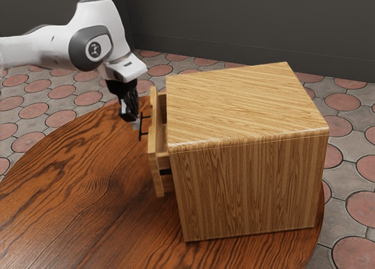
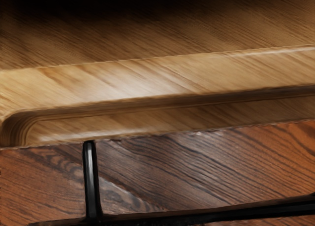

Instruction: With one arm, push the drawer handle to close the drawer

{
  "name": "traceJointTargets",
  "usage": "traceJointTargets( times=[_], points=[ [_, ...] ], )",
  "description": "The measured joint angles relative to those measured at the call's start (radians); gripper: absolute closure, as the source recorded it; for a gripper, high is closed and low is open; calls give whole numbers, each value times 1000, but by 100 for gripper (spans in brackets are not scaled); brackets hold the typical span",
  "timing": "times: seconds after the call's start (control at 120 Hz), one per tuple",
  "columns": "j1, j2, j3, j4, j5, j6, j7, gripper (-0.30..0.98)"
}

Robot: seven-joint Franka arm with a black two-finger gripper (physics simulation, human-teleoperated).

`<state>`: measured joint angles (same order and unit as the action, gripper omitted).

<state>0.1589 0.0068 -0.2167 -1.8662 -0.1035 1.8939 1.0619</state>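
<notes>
drawer handle (image 1: 140, 135) stands out from the front of the pulled-out drawer (image 1: 153, 122), on the side of the cabinet (image 1: 240, 102) that faces me. my gripper (image 1: 136, 126) is right by it, low over the table (image 1: 76, 181); how far open it is i cannot tell, nor whether it has hold of anything.

the bar is thin, so a push a little too high or too low could slip past it and land on the drawer front. a push well off the middle, or slanted to the drawer's run, could skew the drawer and jam it. too much force might shove the whole cabinet, if it is not fixed.

whether gripper and handle touch is hard to judge. the wrist view cuts off the bar, though one post (image 2: 91, 181) is plain, and the drawer's inside sinks into shadow. i cannot make out the dark piece (image 1: 166, 172) low on the drawer's side.
</notes>
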Motion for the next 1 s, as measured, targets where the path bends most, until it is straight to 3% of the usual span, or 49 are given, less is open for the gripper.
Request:
traceJointTargets(
  times=[0.508, 0.675, 0.758, 0.85, 1.0],
  points=[
    [12, 97, -71, 112, -4, -5, -97, 79],
    [48, -64, -60, 90, 7, -123, -120, 79],
    [62, -161, -8, 95, 27, -209, -109, 79],
    [84, -200, 51, 111, 89, -274, -79, 78],
    [84, -237, 87, 129, 131, -341, -36, 47]
  ],
)
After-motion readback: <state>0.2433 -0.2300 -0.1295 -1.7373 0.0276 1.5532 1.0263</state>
